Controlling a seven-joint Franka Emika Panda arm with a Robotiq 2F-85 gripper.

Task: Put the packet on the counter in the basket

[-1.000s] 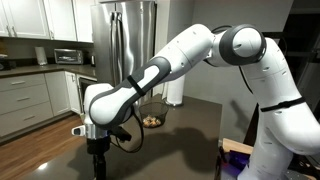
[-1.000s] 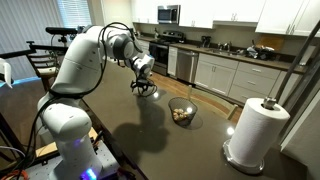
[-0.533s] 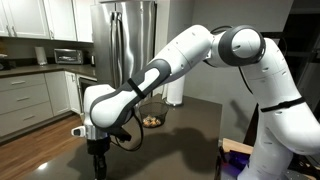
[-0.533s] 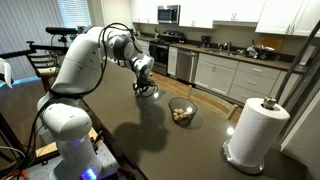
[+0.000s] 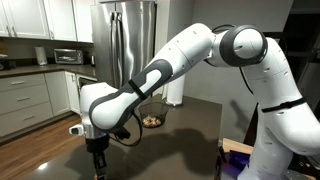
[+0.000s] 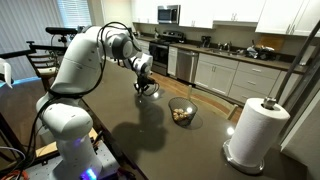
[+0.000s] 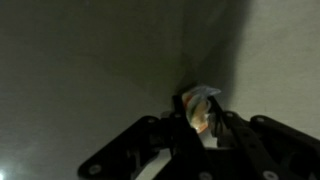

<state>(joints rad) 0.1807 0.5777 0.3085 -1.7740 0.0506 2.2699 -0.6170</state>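
Dark counter (image 7: 80,60) lies beneath pincer (image 7: 200,128) gripping packet (image 7: 197,102).

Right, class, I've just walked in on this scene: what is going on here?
A white robot arm reaches across the counter with its gripper down near the surface. In the wrist view the fingers are pinched on the packet. The basket, already holding small items, sits apart from the gripper in an exterior view, so the packet is not yet in it. A paper towel roll stands further along.
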